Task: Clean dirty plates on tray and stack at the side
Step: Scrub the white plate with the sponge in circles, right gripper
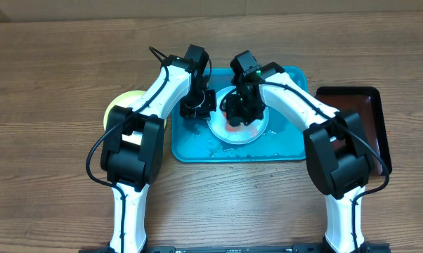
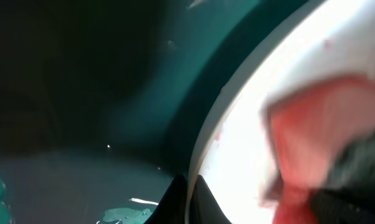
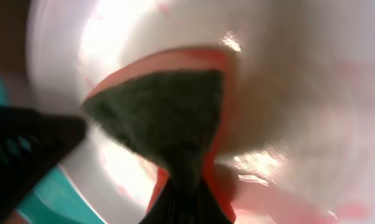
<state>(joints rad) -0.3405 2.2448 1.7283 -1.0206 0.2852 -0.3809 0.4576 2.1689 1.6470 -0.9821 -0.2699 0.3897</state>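
A white plate (image 1: 250, 131) with red smears lies on the turquoise tray (image 1: 282, 147). My left gripper (image 1: 197, 105) is shut on the plate's left rim; in the left wrist view the two dark fingertips (image 2: 175, 198) pinch the rim of the plate (image 2: 243, 143). My right gripper (image 1: 243, 107) is shut on a red sponge (image 3: 162, 112) with a dark scouring face, pressed onto the plate (image 3: 299, 93) near its middle. A yellow-green plate (image 1: 121, 104) sits on the table left of the tray, partly hidden by the left arm.
A smaller dark tray (image 1: 359, 116) stands at the right of the turquoise one. Water and foam patches (image 2: 122, 213) lie on the tray floor (image 2: 81, 174). Bare wooden table surrounds both trays.
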